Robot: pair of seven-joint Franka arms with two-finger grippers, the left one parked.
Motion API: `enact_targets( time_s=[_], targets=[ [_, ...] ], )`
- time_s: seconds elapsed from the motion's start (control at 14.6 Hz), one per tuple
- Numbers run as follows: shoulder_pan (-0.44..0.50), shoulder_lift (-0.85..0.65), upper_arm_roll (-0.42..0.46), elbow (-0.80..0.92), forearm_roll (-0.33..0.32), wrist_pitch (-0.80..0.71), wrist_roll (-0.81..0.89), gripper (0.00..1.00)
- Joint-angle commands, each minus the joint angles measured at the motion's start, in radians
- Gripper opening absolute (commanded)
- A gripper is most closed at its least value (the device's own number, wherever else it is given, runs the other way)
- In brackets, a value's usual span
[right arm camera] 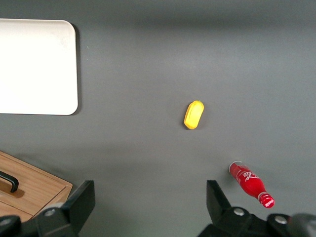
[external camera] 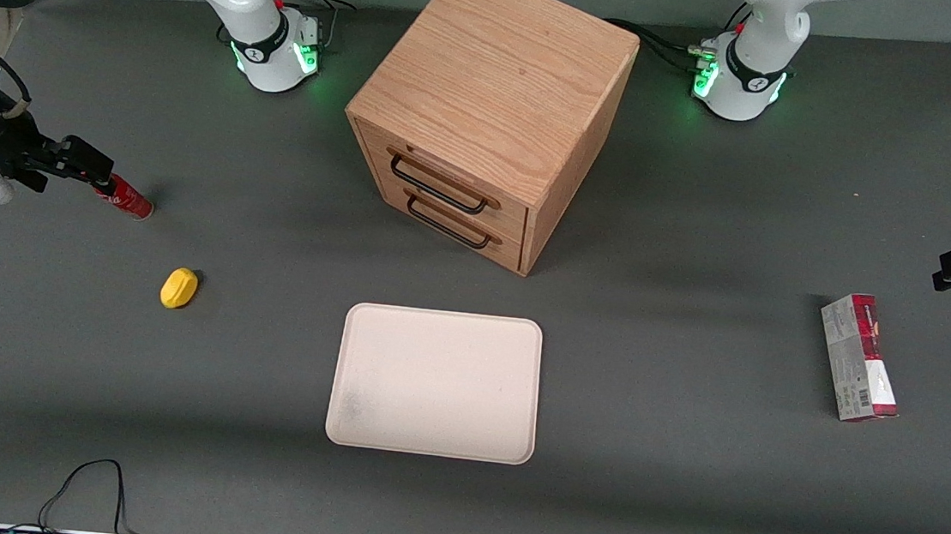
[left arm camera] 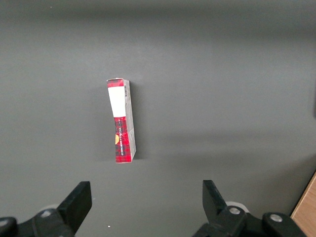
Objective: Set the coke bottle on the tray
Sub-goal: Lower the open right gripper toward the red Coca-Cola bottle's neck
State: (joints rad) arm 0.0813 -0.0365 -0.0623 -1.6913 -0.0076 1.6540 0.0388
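Observation:
The coke bottle (external camera: 127,199) (right arm camera: 250,184), small and red with white lettering, lies on its side on the dark table toward the working arm's end. My right gripper (external camera: 87,164) (right arm camera: 148,207) hangs above the table beside it, open, with only bare table between its black fingers (right arm camera: 81,200). In the wrist view the bottle lies just outside one finger. The cream tray (external camera: 435,381) (right arm camera: 34,66) rests flat with nothing on it, nearer the front camera than the wooden cabinet and well apart from the bottle.
A small yellow object (external camera: 178,287) (right arm camera: 194,114) lies between bottle and tray. A wooden two-drawer cabinet (external camera: 490,105) stands mid-table. A red-and-grey carton (external camera: 859,356) (left arm camera: 121,121) lies toward the parked arm's end. A black cable (external camera: 86,482) loops at the table's front edge.

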Motion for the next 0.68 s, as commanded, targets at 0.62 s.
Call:
enact_targets(
  time_s=[0.62],
  targets=[
    [-0.017,-0.072,-0.184,-0.207,-0.032,0.056,-0.192,1.0]
  ],
)
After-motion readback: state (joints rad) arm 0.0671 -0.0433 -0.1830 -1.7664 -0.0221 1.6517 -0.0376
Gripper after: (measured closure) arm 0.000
